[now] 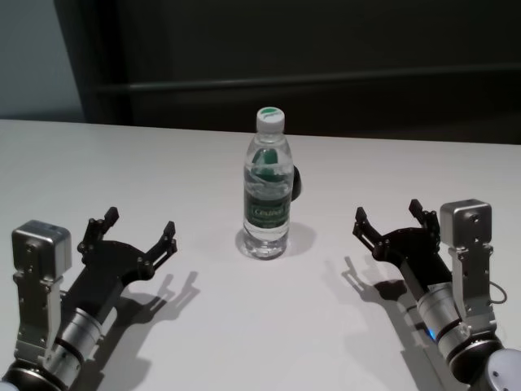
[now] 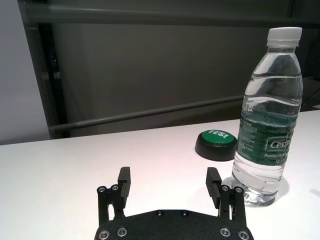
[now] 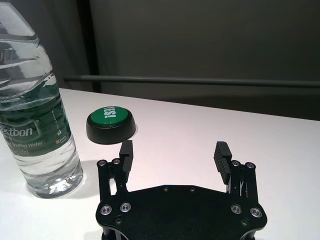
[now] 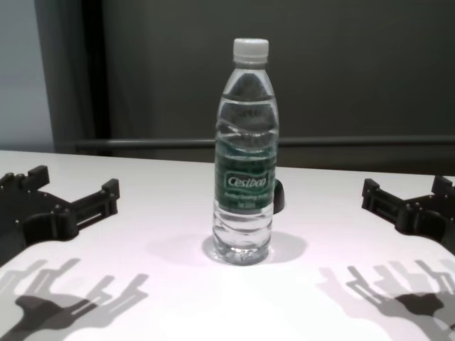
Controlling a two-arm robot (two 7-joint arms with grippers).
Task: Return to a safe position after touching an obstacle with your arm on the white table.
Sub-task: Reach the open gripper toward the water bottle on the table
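Observation:
The obstacle, a clear water bottle (image 1: 267, 187) with a white cap and a green "Cestbon" label, stands upright at the middle of the white table (image 1: 122, 163). It also shows in the chest view (image 4: 245, 163), the left wrist view (image 2: 270, 125) and the right wrist view (image 3: 35, 115). My left gripper (image 1: 140, 223) is open and empty, low over the table to the bottle's left and nearer me, apart from it. My right gripper (image 1: 387, 212) is open and empty to the bottle's right, also apart from it. Both show in the chest view, left (image 4: 75, 179) and right (image 4: 405, 185).
A small dark round button with a green top (image 2: 216, 142) sits on the table just behind the bottle, also in the right wrist view (image 3: 110, 122). A dark wall with a horizontal rail (image 4: 142, 144) runs behind the table's far edge.

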